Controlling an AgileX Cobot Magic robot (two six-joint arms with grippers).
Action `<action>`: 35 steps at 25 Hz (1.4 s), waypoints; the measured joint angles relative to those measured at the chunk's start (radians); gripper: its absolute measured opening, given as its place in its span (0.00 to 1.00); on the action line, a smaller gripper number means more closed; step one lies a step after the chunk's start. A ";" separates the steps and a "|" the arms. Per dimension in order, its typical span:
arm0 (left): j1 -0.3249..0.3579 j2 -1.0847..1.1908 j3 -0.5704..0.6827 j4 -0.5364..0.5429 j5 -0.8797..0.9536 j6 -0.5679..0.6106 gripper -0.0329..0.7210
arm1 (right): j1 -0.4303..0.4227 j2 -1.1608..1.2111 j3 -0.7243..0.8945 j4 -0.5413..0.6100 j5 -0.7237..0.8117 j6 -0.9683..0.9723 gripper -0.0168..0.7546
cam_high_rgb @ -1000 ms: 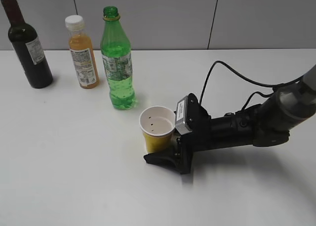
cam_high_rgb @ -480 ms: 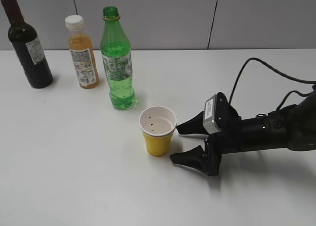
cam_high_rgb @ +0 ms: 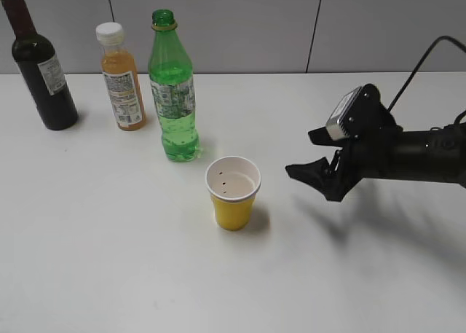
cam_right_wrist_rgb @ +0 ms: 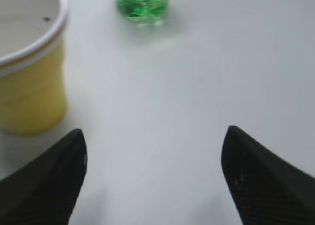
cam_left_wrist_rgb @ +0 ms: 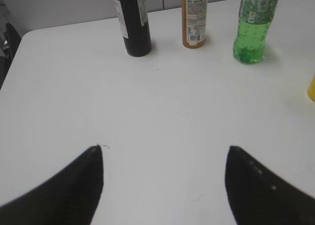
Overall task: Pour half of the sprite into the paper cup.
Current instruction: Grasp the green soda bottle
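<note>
The sprite point(cam_high_rgb: 172, 92), a tall green bottle with a green cap, stands upright at the back left; it also shows in the left wrist view point(cam_left_wrist_rgb: 255, 23) and its base in the right wrist view point(cam_right_wrist_rgb: 143, 3). The yellow paper cup point(cam_high_rgb: 233, 193) stands upright and empty in the middle, also at the left of the right wrist view point(cam_right_wrist_rgb: 29, 62). My right gripper point(cam_high_rgb: 309, 154) is open and empty, raised to the right of the cup and apart from it. My left gripper point(cam_left_wrist_rgb: 165, 158) is open and empty over bare table; it does not show in the exterior view.
An orange juice bottle point(cam_high_rgb: 121, 78) with a white cap and a dark wine bottle point(cam_high_rgb: 40, 63) stand left of the sprite near the back wall. The white table point(cam_high_rgb: 109, 238) stretches to the front. A black cable point(cam_high_rgb: 422, 56) trails behind the right arm.
My right gripper has drawn back from the paper cup, to the right and upward. The cup stays standing where it was.
</note>
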 joint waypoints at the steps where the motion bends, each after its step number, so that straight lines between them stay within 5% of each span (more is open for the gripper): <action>1: 0.000 0.000 0.000 0.000 0.000 0.000 0.82 | -0.002 -0.017 0.000 0.045 0.025 0.000 0.86; 8: 0.000 0.000 0.000 0.000 0.000 0.000 0.82 | -0.004 -0.102 -0.105 0.345 0.380 0.002 0.84; 15: 0.000 0.000 0.000 0.000 0.000 0.000 0.82 | -0.006 -0.115 -0.392 0.585 1.025 -0.009 0.83; 22: 0.000 0.000 0.000 0.000 0.000 0.000 0.82 | -0.007 -0.120 -0.635 0.908 1.416 -0.276 0.80; 31: 0.000 0.000 0.000 0.000 0.000 0.000 0.82 | -0.045 -0.122 -0.864 0.971 1.907 -0.337 0.79; 35: 0.000 0.000 0.000 0.000 0.000 0.000 0.82 | -0.068 -0.155 -0.868 0.982 1.962 -0.348 0.79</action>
